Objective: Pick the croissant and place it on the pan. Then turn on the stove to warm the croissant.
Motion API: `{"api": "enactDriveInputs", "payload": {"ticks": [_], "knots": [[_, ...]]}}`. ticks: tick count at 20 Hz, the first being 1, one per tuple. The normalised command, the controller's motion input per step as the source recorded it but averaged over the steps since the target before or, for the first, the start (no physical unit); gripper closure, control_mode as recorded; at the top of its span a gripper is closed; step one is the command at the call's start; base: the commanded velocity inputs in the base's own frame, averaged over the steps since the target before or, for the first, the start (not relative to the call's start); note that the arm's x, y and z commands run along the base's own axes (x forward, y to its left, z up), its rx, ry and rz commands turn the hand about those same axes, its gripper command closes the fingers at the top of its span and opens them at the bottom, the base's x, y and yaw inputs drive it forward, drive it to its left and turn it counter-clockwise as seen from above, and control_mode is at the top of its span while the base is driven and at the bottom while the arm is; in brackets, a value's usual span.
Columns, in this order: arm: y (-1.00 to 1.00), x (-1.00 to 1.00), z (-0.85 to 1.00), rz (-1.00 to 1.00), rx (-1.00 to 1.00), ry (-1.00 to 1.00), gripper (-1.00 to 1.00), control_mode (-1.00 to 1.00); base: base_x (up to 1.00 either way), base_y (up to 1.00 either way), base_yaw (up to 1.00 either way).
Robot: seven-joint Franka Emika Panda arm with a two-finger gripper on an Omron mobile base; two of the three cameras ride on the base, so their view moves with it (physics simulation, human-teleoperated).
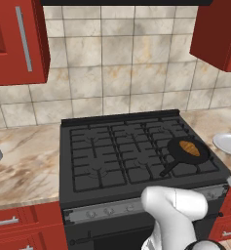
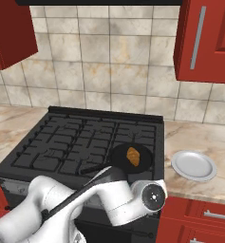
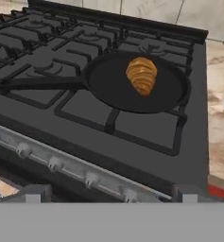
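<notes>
The croissant (image 3: 142, 74) lies inside the black pan (image 3: 111, 87), right of the pan's middle. The pan rests on the front right grate of the stove (image 3: 33, 45), its handle (image 3: 38, 83) pointing left. In the base views the croissant (image 1: 189, 147) (image 2: 133, 155) sits in the same pan (image 1: 180, 156) (image 2: 119, 157) on the stove (image 1: 112, 151) (image 2: 61, 142). My gripper (image 3: 111, 197) hangs in front of the stove's front edge, open wide with nothing between its fingertips (image 3: 33, 196). It looks over the silver knob strip (image 3: 54, 163) toward the pan.
A white plate (image 1: 229, 143) (image 2: 193, 165) lies on the marble counter right of the stove. Several small knobs (image 1: 108, 211) line the front strip. Red cabinets hang at upper left (image 1: 14, 39) and upper right (image 2: 209, 38). My white arm (image 2: 85, 199) crosses low in front.
</notes>
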Motion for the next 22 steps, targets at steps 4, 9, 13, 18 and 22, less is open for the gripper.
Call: {"api": "enactDriveInputs", "payload": {"ticks": [4,9,13,18,22], "knots": [[0.00,-0.21,-0.18,0.05,0.05,-0.26,-1.00,-1.00,0.00,0.00,0.00],[0.00,-0.21,-0.14,0.04,0.07,-0.28,-1.00,-1.00,0.00,0.00,0.00],[0.00,-0.25,-0.14,0.02,0.05,-0.28,-1.00,-1.00,0.00,0.00,0.00],[0.00,-0.11,-0.17,0.00,0.03,-0.26,-1.00,-1.00,0.00,0.00,0.00],[0.00,0.00,-0.12,0.00,0.00,-0.15,-1.00,-1.00,0.00,0.00,0.00]]}}
